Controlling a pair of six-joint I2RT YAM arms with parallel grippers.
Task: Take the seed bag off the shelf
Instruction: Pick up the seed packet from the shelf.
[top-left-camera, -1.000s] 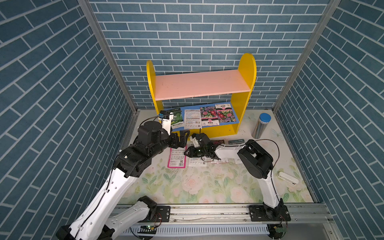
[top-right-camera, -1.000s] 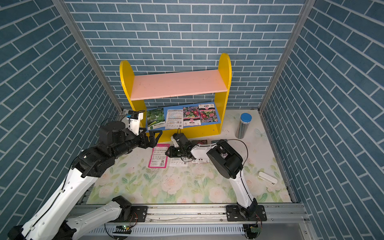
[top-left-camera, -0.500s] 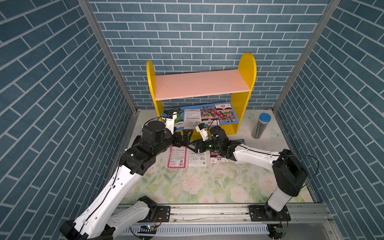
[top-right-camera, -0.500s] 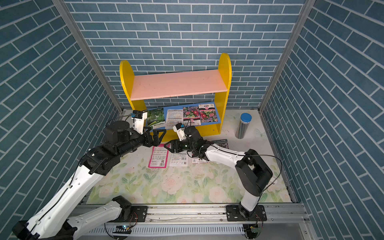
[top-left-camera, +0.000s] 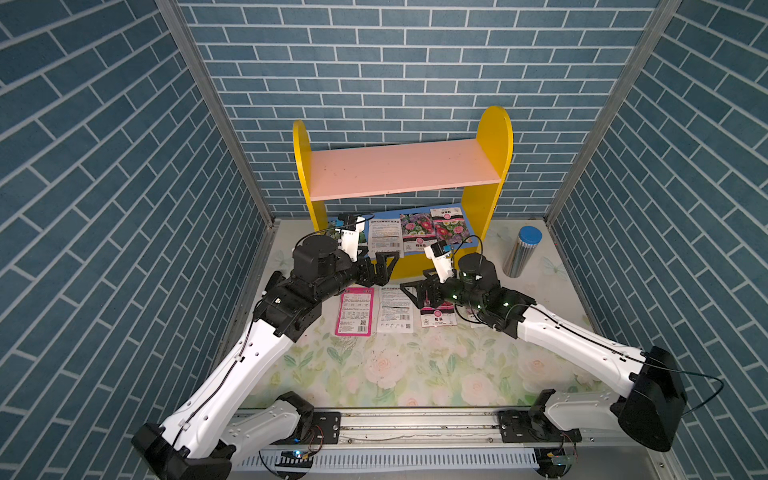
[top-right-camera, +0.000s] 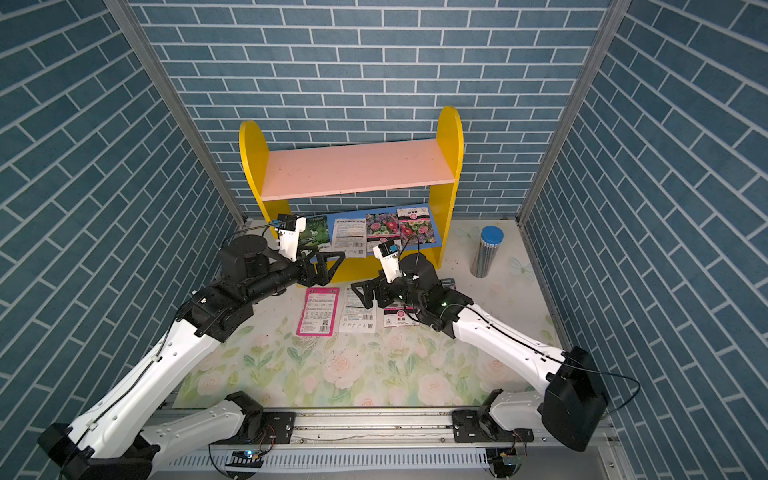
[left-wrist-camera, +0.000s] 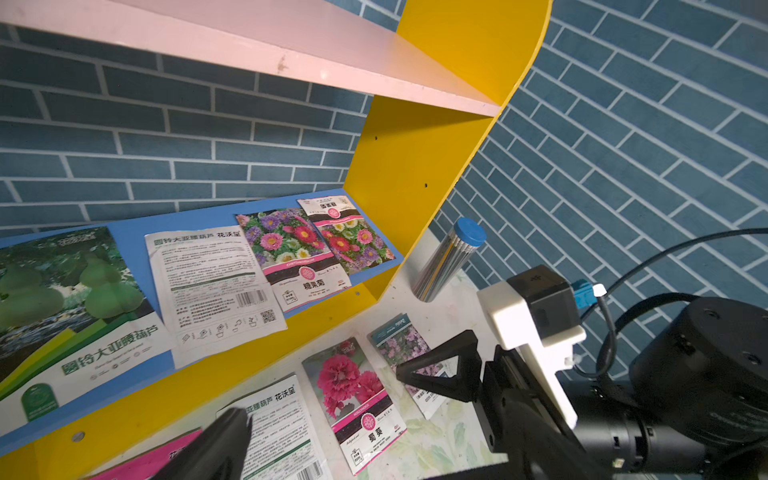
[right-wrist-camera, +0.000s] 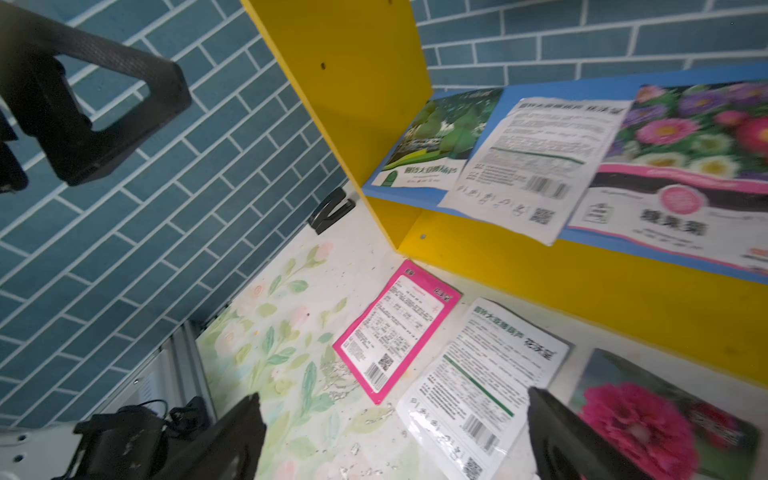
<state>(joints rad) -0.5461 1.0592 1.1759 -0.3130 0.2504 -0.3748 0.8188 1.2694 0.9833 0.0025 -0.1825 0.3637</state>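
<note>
The shelf (top-left-camera: 494, 137) stands at 12 o'clock on the bench (top-left-camera: 374, 374), close to the back wall. On its blue lower board (left-wrist-camera: 187, 221) four seed bags lie flat in one row. From the 9 o'clock end there is a green gourd bag (left-wrist-camera: 70, 299), then a white printed bag (left-wrist-camera: 212, 282) whose front edge hangs over the board, then a flower bag (left-wrist-camera: 291, 253), and a second flower bag (left-wrist-camera: 353, 232) beside the yellow side panel.

The left end effector (top-left-camera: 384, 269) hovers just in front of the lower board, near the white printed bag. Its jaws stand wide apart and hold nothing. The right end effector (right-wrist-camera: 395, 436) is at 4 o'clock from it, high over the bench, with jaws also spread wide and empty. Under it a white bag (top-left-camera: 395, 309) lies on the bench. A pink bag (top-left-camera: 354, 311) lies at 9 o'clock of this one and a red flower bag (top-left-camera: 436, 319) at 3 o'clock. A steel cylinder (top-left-camera: 521, 251) with a blue cap stands upright at 2 o'clock on the bench, apart from the shelf.
</note>
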